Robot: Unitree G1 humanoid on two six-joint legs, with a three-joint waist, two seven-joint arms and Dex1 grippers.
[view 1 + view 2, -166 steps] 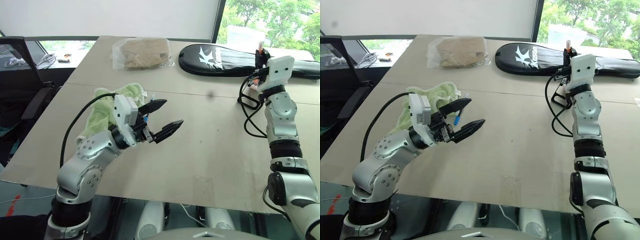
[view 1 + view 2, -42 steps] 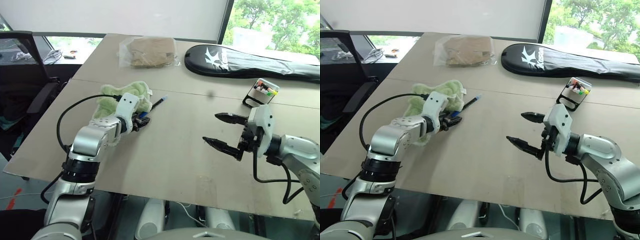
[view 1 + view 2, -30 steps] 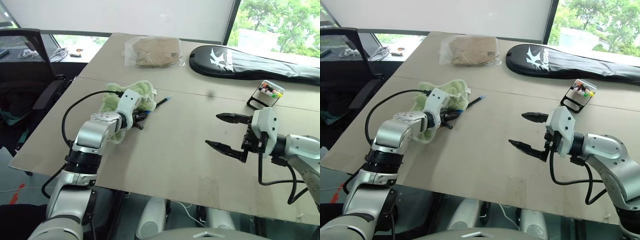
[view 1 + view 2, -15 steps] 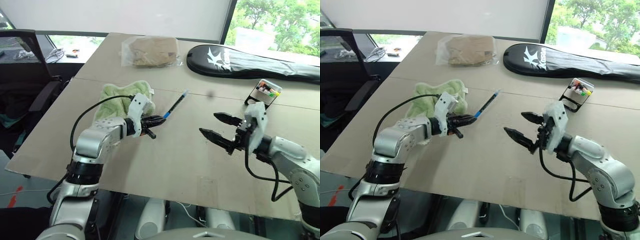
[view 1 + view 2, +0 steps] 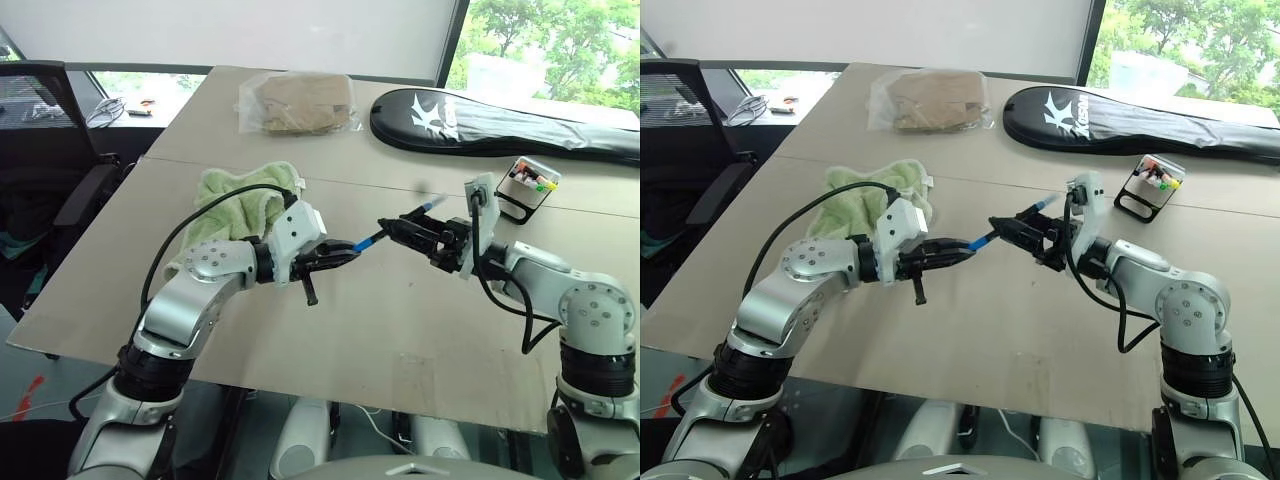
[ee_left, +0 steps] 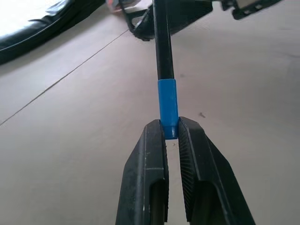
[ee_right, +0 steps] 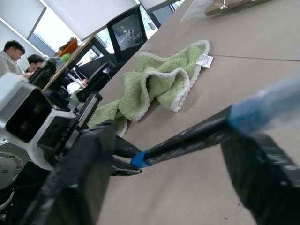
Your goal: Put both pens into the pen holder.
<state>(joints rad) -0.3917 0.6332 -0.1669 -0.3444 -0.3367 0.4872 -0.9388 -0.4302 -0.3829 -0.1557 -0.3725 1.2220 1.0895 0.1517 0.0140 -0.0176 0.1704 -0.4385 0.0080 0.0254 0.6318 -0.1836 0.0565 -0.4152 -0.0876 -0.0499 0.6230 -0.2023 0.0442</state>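
Left gripper pinched on blue end of pen, held above mid-table. Right gripper part-open around its far half; contact unclear. Holder far right, beside racket bag.

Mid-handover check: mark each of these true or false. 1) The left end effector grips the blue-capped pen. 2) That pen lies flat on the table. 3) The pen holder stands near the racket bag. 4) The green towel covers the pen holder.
1) True: the left end effector is shut on the blue-capped pen.
2) False: it is held above the table, its far end at the right end effector.
3) True: the pen holder stands just in front of the racket bag.
4) False: the green towel lies apart on the robot's left.
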